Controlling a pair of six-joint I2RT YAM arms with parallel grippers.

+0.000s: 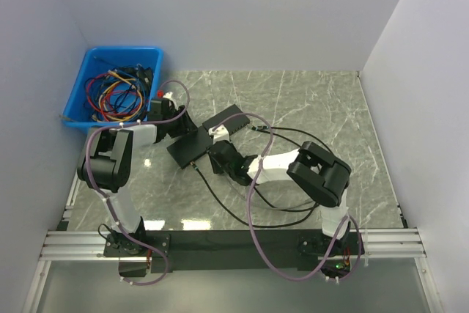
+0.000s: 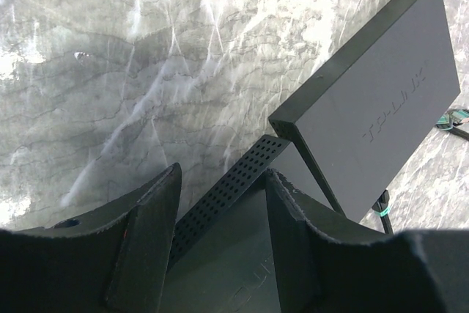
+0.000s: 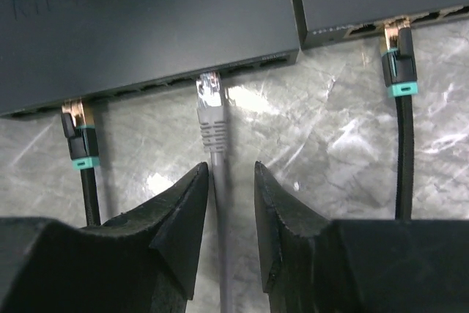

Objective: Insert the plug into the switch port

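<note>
Grey patch cable point(image 3: 218, 144) runs up btwn the right gripper point(image 3: 231, 177), whose jaws stand part-open astride it w/ a gap on one side, not clamping. Its clear plug point(image 3: 209, 89) sits at a port mouth of the flat black switch box point(image 3: 146, 20), most of its body showing, so I judge alignment done, final push left. Left gripper point(image 2: 223, 181) straddles that box's vented edge; can't tell if it clamps.

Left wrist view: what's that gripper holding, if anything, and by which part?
Nothing yet, it appears, though it's at the nearer switch's perforated end: the fingers of the left gripper sit half open on either side of that corner.
</note>
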